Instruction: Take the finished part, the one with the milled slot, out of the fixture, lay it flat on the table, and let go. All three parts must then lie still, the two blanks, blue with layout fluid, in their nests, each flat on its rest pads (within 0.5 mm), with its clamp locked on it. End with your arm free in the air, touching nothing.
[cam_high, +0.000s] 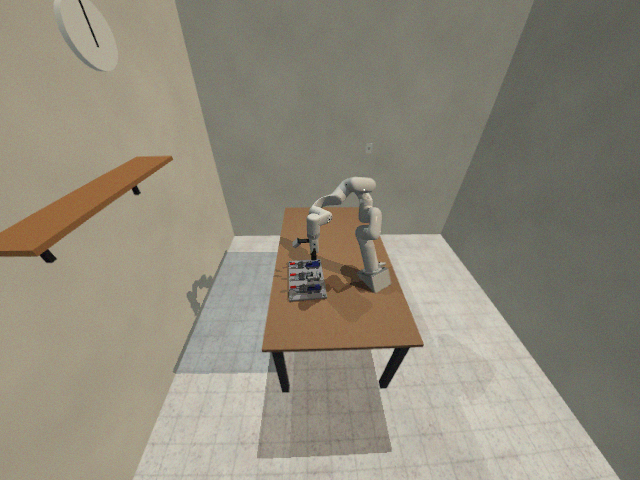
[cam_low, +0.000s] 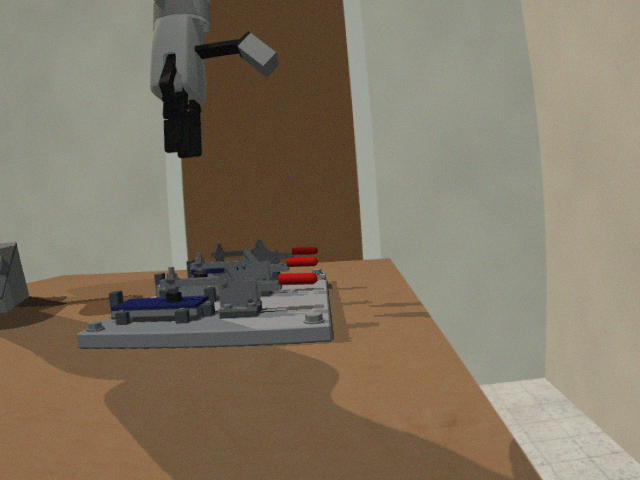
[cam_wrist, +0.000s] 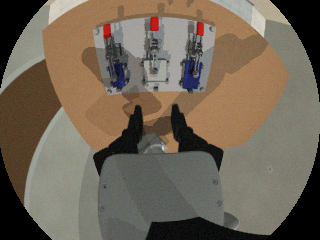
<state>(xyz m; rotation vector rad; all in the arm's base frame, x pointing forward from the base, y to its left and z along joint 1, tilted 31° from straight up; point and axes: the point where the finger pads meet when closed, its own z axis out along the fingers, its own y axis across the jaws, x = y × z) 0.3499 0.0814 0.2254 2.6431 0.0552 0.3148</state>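
Observation:
A grey fixture plate (cam_wrist: 155, 54) lies on the brown table, also seen in the top and exterior views (cam_high: 307, 281) (cam_low: 206, 320). It holds three nests, each with a red-handled toggle clamp (cam_low: 297, 279). In the wrist view the middle nest holds the grey finished part (cam_wrist: 156, 70), with a blue blank at the left (cam_wrist: 119, 75) and another at the right (cam_wrist: 190, 75). The near blue blank (cam_low: 157, 303) lies under its clamp. My gripper (cam_wrist: 156, 112) (cam_low: 181, 149) hangs well above the plate's end away from the red handles. Its fingers are partly open with nothing between them.
The arm's base block (cam_high: 373, 279) stands on the table to the side of the fixture. The table's edge runs close behind the clamp handles (cam_low: 413, 310). A wooden shelf (cam_high: 77, 206) hangs on the left wall, away from the table.

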